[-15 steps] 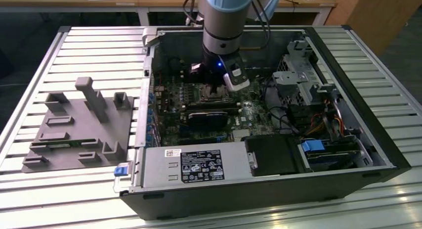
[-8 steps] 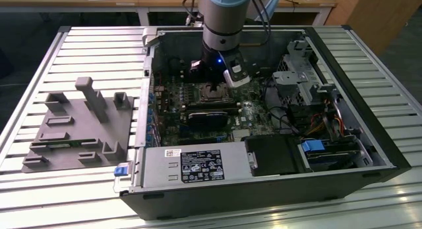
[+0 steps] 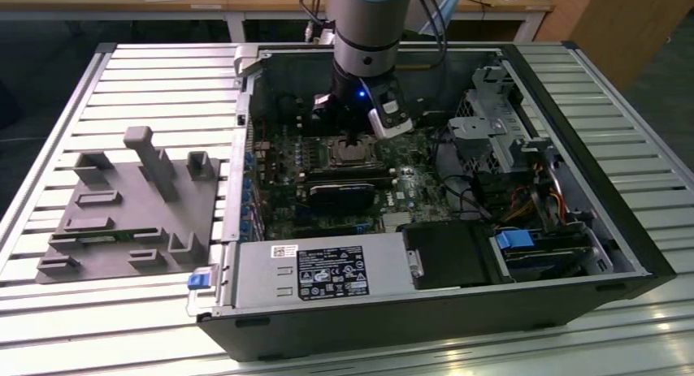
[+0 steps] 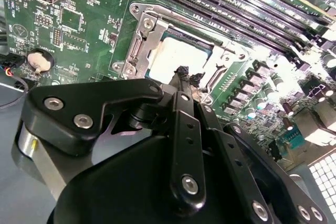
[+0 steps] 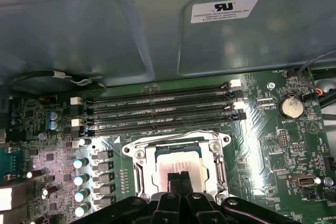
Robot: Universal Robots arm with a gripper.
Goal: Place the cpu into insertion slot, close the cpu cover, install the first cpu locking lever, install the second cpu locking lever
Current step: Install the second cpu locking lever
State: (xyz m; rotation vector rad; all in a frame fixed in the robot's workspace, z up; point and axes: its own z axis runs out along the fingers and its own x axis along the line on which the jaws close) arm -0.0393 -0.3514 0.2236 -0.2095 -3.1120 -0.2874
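Plainly, the work was happening inside an open computer case [image 3: 434, 254] that lay on its side on a counter [image 3: 607, 92] of pale, ribbed metal slats, with wooden desks [image 3: 271, 2] standing behind it in the room. On the exterior view's left, a grey fixture plate [image 3: 130, 222] with upright blocks sat on the same slats, well apart from the arm. The arm [image 3: 369, 35] reached straight down into the case, a small blue light glowing on its wrist, and the hand [image 3: 353, 144] hung directly over the socket area of the green motherboard [image 3: 325, 197]. In both wrist views the hand [image 5: 180, 178] had its two dark fingertips [image 4: 184, 73] pressed together, and they held nothing that I could make out. Beneath them the cpu [image 5: 176, 162] lay flat in the insertion slot [image 5: 143, 174], its pale metal top catching the light. The cpu cover [image 4: 143, 43], a silvery frame, lay around the chip, though I could not tell whether it was fully seated, and I could not tell how the locking levers stood. Just beside the socket ran the long black memory slots [image 5: 157, 111], and beyond them rose the grey wall of the case with a white label [image 5: 224, 10]. A round coin battery [image 5: 290, 107] sat on the board nearby.
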